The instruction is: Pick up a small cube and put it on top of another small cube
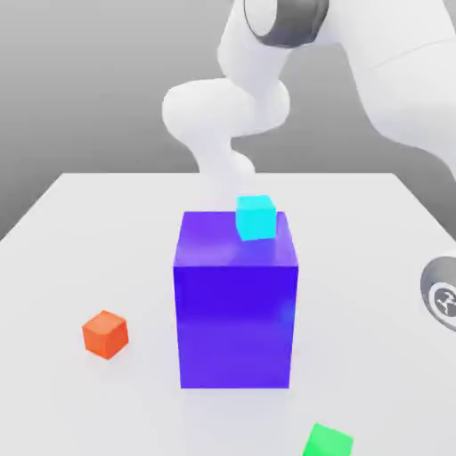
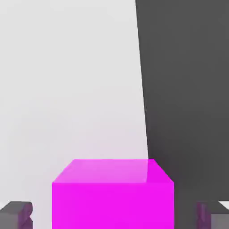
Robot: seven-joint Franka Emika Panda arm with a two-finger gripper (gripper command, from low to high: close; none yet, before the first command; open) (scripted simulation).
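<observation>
White table (image 1: 71, 232), large blue block (image 1: 236, 312) at its centre, grey backdrop.

Magenta cube (image 2: 112, 194) between gripper fingertips (image 2: 18, 214); cyan cube (image 1: 256, 217) atop blue block (image 1: 236, 312).

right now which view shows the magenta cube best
The hand view: the magenta cube sits large between the two fingertips, with its top and front face plain. The exterior view gives nothing of it to judge by.
</observation>
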